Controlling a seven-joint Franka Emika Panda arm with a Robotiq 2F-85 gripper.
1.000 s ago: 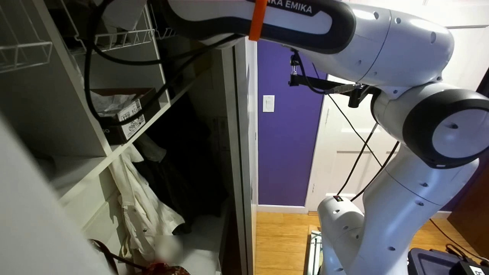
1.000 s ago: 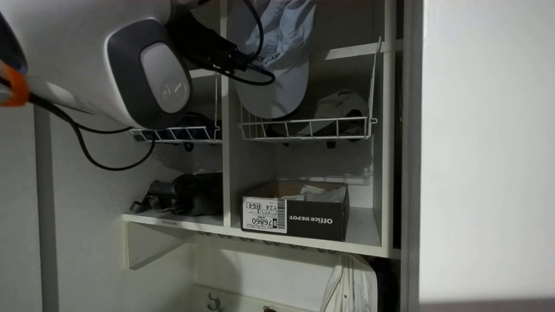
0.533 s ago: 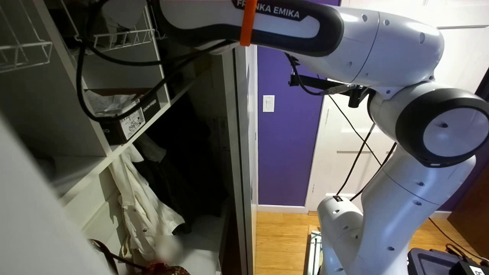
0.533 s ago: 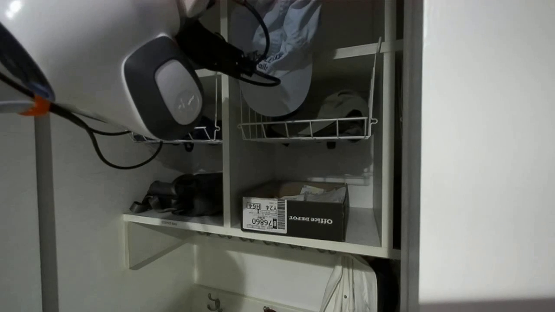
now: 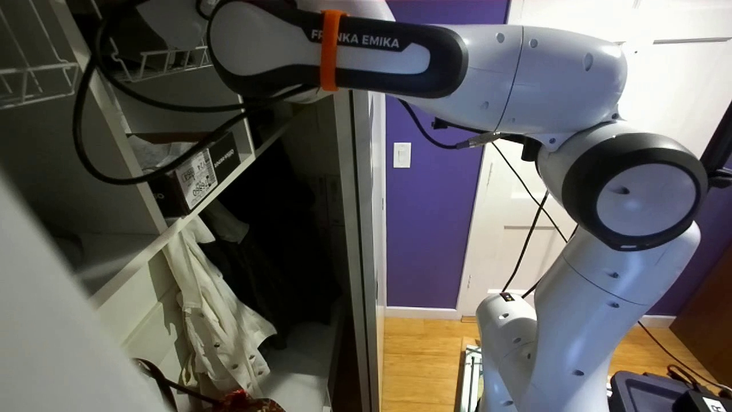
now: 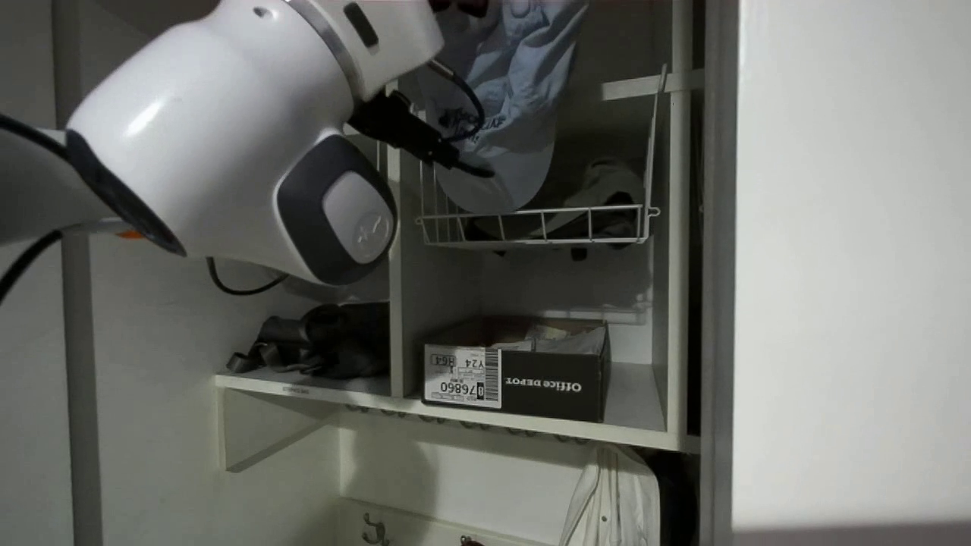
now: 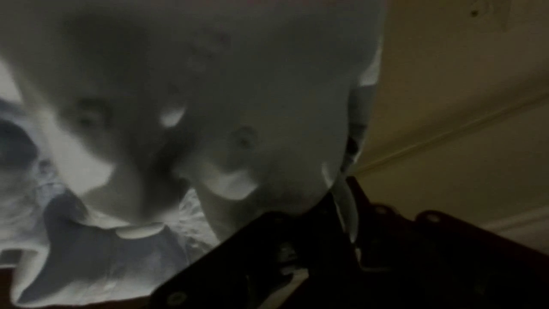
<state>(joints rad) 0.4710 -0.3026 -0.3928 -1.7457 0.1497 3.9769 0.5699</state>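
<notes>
In an exterior view, farthest left, the arm point(image 6: 220, 136) is a smooth, glossy shell with a rounded dark-grey cover. Beside it, a limp bundle of dark, strappy fabric point(image 6: 326, 345) slumps on the painted shelf point(image 6: 636, 398). Next hangs a pale blue-grey cap point(image 6: 504, 114), brim down, overlapping the front of a white wire basket point(image 6: 545, 241); whether the two touch cannot be told. The wrist view, though dim, shows the jaws clenched on a fold of the cap's cloth, the rest hanging loose. The cap looks very light: its woven crown, dotted with what seem to be eyelets, is soft and creased, while the curved brim appears stiffer. Such cloth should grip well and hardly break, though it may twist or sway from one pinch; the firmer brim would likely give a steadier hold. Below the basket sits a squared cardboard box point(image 6: 516, 383), black with a white label. Farther right, a rumpled greyish cloth item point(image 6: 611, 182) lies in the basket, and a soft white buttoned garment point(image 6: 618, 493) hangs under the shelf.
</notes>
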